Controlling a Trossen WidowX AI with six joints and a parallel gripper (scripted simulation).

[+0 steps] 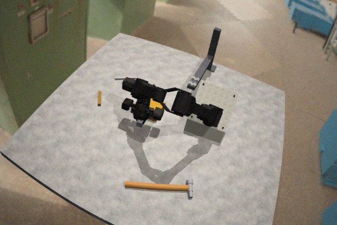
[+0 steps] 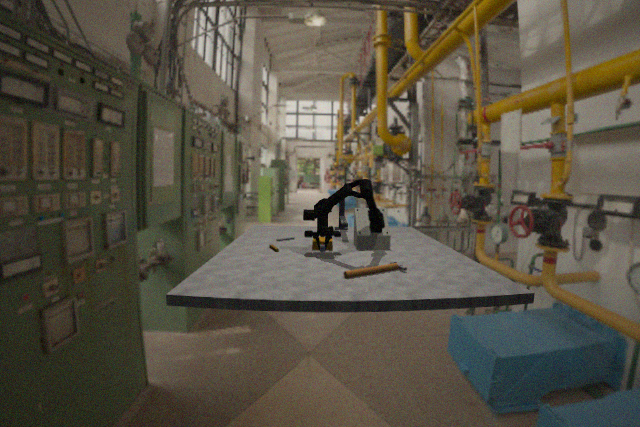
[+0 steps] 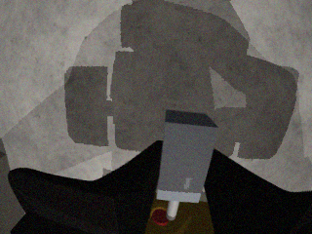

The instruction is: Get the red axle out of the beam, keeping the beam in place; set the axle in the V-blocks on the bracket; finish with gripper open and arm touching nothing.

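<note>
matt mottled stone-like tabletop (image 1: 234,168) (image 2: 268,277), wood-look hammer handle (image 1: 157,186) (image 2: 369,270) at six o'clock, smooth grey metallic hammer head (image 1: 190,188) at its three-o'clock end, matt black plastic-looking arm (image 1: 183,103) (image 2: 369,197)

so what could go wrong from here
the pin on the grey block shows just beside the red round end, so a push might miss it. pressing off-centre could also shove the yellow piece, which should stay put. the block might twist in the gripper under load
</note>
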